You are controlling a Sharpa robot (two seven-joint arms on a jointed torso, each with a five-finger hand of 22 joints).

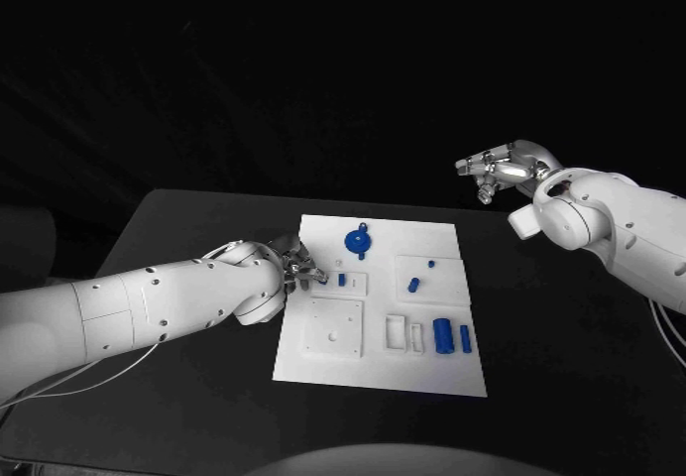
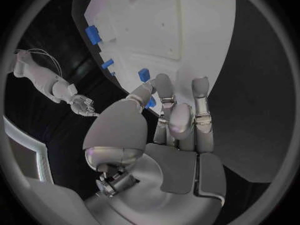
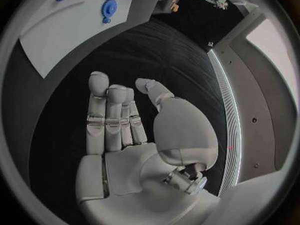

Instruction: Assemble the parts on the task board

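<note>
The white board (image 1: 381, 302) lies mid-tabletop (image 1: 186, 218) with blue parts (image 1: 443, 337) scattered across it, a small one (image 1: 343, 279) just beside my left hand (image 1: 297, 266). That hand's fingers curl over the board's edge, reaching for it; whether they already pinch it I cannot tell. My right hand (image 1: 504, 169) hangs partly open and empty, well off the board to leave room.

I find the scene dim overall: the black table (image 1: 186, 223) and background swallow detail, while the white task board (image 1: 375, 342) reads bright, nearly washed out. My wrist views bend straight edges strongly toward the rim. A lit strip glares at one edge.
</note>
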